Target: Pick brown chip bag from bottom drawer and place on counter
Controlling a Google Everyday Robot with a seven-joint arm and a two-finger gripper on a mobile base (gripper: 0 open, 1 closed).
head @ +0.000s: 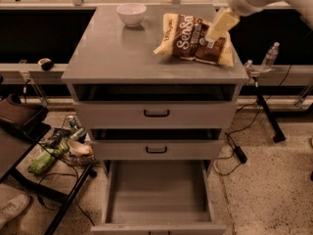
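The brown chip bag point(195, 39) lies flat on the right part of the counter point(107, 48), dark brown with cream ends and white script. My gripper point(213, 32) hangs from the upper right, tilted down over the bag's right half. I cannot tell whether it touches the bag. The bottom drawer point(156, 190) is pulled out at the bottom of the view, with only its bare grey floor showing. The two upper drawers are nearly shut.
A white bowl point(131, 13) stands at the counter's back, left of the bag. A water bottle point(270, 57) stands on a ledge to the right. A dark side table point(14, 131) and a wire basket of clutter point(58, 146) are on the left, cables on the floor.
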